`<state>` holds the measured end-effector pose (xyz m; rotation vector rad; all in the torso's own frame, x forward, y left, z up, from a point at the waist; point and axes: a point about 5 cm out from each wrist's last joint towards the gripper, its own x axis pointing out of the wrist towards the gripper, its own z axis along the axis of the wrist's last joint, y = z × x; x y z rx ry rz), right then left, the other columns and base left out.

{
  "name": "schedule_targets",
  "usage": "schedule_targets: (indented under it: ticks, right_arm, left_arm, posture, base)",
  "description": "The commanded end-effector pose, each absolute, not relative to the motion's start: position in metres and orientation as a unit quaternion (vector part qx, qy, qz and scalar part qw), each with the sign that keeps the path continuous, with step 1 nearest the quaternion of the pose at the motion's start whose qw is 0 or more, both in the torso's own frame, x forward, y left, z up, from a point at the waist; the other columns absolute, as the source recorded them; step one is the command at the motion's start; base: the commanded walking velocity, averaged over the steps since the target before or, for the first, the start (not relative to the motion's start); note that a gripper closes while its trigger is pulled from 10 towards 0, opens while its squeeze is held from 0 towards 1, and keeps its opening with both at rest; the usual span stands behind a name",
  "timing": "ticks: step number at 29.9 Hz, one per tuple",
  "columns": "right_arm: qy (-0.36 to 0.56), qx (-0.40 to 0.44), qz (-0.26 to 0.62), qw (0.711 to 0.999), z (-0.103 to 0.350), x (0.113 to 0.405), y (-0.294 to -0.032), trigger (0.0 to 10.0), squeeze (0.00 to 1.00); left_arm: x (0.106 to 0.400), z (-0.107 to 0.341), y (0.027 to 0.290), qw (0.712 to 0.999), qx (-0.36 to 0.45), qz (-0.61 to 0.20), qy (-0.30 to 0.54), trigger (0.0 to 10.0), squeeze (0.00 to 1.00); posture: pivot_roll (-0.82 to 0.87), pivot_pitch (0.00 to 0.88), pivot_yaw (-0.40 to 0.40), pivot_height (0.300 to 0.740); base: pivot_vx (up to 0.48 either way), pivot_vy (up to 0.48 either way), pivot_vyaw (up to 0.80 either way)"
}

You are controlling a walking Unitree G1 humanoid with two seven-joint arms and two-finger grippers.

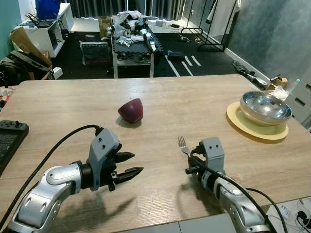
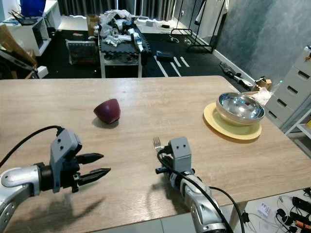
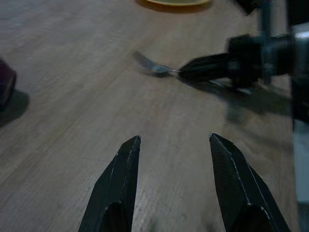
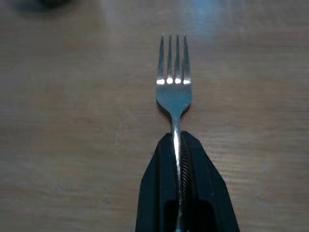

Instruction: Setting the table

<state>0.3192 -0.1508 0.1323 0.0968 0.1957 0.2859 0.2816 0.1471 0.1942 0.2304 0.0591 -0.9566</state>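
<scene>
Dark floor (image 1: 204,60), cluttered white bench (image 1: 131,46) beyond.

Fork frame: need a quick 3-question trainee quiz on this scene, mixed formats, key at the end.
1. True or false: the right gripper is shut on the fork's handle, tines pointing away from the wrist.
2. Multiple choice: where is the silver bowl?
A. upside down beside the maroon cup
B. on the yellow plate at the table's right side
C. in the left gripper
3. Fill in: the left gripper hovers over the wooden table with its fingers ____ and holding nothing.

Key:
1. True
2. B
3. open; the maroon cup lies tipped on the table beyond it, untouched.
</scene>
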Motion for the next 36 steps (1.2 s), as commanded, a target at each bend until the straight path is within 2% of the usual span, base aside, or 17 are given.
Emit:
schedule_targets:
  ticks: [1, 2, 3, 10, 16, 20, 36]
  right_arm:
    - [0.049, 0.078, 0.15, 0.984, 0.149, 0.315, -0.151, 4.5, 0.0]
    - [0.049, 0.078, 0.15, 0.984, 0.149, 0.315, -0.151, 4.5, 0.0]
    - [0.032, 0.086, 0.149, 0.984, 0.156, 0.314, -0.151, 10.0, 0.0]
    - [-0.059, 0.084, 0.084, 0.991, 0.179, 0.298, -0.161, 10.0, 0.0]
    - [-0.063, 0.057, 0.038, 0.996, 0.174, 0.292, -0.168, 10.0, 0.0]
    - [-0.042, 0.058, -0.019, 0.997, 0.154, 0.282, -0.173, 10.0, 0.0]
    - [-0.044, 0.05, -0.036, 0.997, 0.149, 0.288, -0.173, 10.0, 0.0]
  left_arm:
    - [0.283, 0.193, 0.145, 0.889, 0.107, -0.445, 0.028, 10.0, 0.0]
    - [0.283, 0.193, 0.145, 0.889, 0.107, -0.445, 0.028, 10.0, 0.0]
    - [0.285, 0.194, 0.144, 0.894, 0.105, -0.435, 0.022, 10.0, 0.0]
    - [0.298, 0.201, 0.134, 0.923, 0.084, -0.374, -0.005, 10.0, 0.0]
    - [0.306, 0.198, 0.132, 0.939, 0.089, -0.333, -0.007, 10.0, 0.0]
    - [0.317, 0.196, 0.132, 0.96, 0.079, -0.27, -0.008, 10.0, 0.0]
    - [0.326, 0.193, 0.13, 0.978, 0.052, -0.202, -0.012, 10.0, 0.0]
  posture:
    - [0.1, 0.124, 0.02, 0.74]
    - [0.1, 0.124, 0.02, 0.74]
    - [0.1, 0.123, 0.022, 0.74]
    - [0.09, 0.117, 0.03, 0.74]
    - [0.07, 0.101, 0.041, 0.74]
    - [0.07, 0.085, 0.048, 0.74]
    - [0.06, 0.063, 0.048, 0.74]
  base:
    - [0.0, 0.0, 0.0]
    - [0.0, 0.0, 0.0]
    - [0.0, 0.0, 0.0]
    - [0.0, 0.0, 0.0]
    - [0.0, 0.0, 0.0]
    - [0.0, 0.0, 0.0]
    - [0.0, 0.0, 0.0]
